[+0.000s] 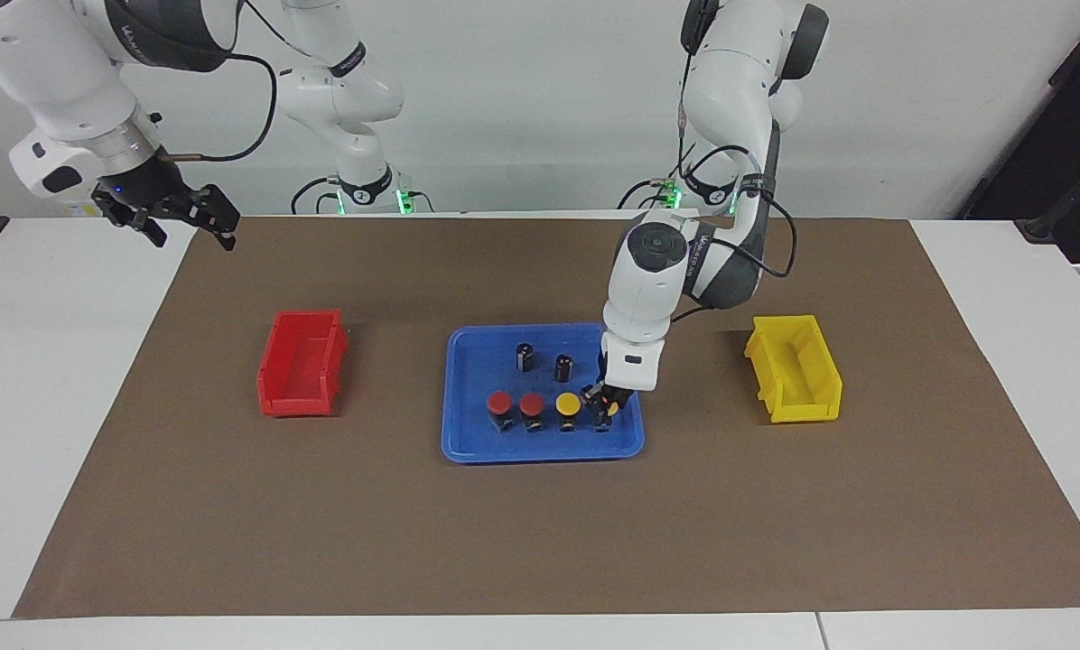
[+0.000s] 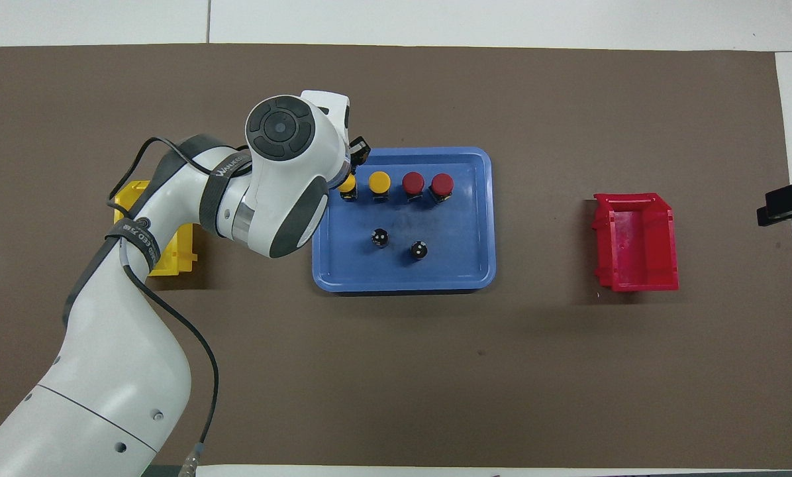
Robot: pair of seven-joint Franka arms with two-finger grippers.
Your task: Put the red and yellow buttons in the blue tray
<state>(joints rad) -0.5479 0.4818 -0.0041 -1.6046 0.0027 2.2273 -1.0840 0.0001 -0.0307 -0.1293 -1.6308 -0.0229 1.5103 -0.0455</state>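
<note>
The blue tray lies mid-table. In it stand two red buttons and two yellow buttons in a row, also in the overhead view. My left gripper is low in the tray at the row's end toward the left arm, shut on the second yellow button, which stands on the tray floor, partly hidden by the wrist. My right gripper is open and empty, raised over the table's edge at the right arm's end.
Two dark capless cylinders stand in the tray, nearer to the robots than the button row. A small red bin sits toward the right arm's end, a small yellow bin toward the left arm's end. A brown mat covers the table.
</note>
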